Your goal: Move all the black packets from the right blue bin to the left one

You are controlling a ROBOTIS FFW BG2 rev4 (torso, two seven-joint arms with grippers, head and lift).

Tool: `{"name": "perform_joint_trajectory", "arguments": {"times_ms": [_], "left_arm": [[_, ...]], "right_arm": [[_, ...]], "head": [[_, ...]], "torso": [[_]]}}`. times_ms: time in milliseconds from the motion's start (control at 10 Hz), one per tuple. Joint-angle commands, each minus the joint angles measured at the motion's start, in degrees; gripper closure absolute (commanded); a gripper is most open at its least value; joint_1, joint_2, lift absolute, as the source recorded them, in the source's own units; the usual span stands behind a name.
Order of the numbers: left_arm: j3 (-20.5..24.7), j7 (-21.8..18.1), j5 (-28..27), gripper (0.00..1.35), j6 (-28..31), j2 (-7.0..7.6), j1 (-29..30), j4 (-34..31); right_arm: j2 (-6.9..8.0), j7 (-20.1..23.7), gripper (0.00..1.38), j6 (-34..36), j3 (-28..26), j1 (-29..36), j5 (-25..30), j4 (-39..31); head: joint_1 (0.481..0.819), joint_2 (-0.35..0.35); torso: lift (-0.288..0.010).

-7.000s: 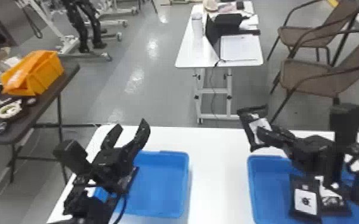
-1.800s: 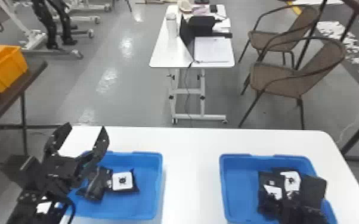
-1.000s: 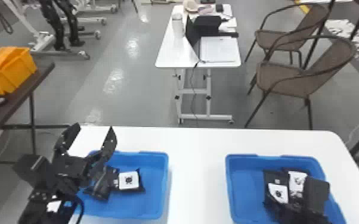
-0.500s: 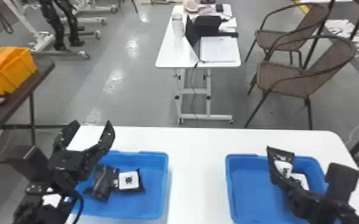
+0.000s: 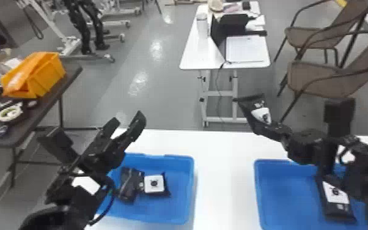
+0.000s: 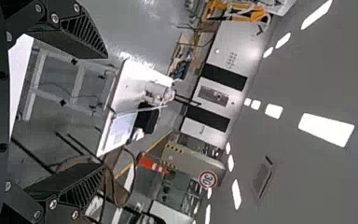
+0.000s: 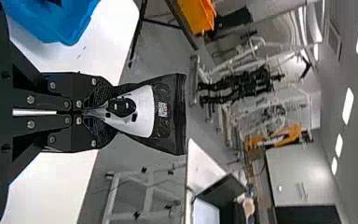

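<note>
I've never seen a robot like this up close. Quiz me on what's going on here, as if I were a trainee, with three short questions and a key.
1. Which arm's jaws grip the raised black packet?
A) left
B) right
C) neither

2. True or false: another black packet lies in the right blue bin.

3. Fill in: with nothing between them, the jaws of the left arm stand ____.

Key: 1. B; 2. true; 3. open

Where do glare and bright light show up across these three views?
Head view: pale glare patches on the grey floor; left wrist view: bright ceiling lights and a glaring stretch on the far white table; right wrist view: ceiling lights again, bare worktable bright white.
</note>
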Motion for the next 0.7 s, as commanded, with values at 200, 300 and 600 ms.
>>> {"name": "perform_joint_trajectory", "arguments": {"times_ms": [200, 300, 600], "left_arm": [[0.78, -1.31, 11.4, 0.2, 10.33, 1.85, -3.52, 0.82], [0.43, -3.15, 12.37, 0.2, 12.88, 1.41, -4.93, 2.32], [-2.65, -4.3, 12.45, 0.2, 13.75, 1.76, -6.78, 5.22]], "right_arm": [[-2.13, 0.82, 1.28, -3.28, 16.76, -12.76, -9.17, 10.26], [-1.95, 1.43, 1.28, -4.6, 21.85, -16.54, -11.81, 13.16], [-1.78, 2.58, 1.28, -6.36, 29.24, -23.22, -15.41, 18.08]], "head": [[0.695, 0.252], [0.695, 0.281], [0.695, 0.326]], "torso": [[0.0], [0.0], [0.0]]}}
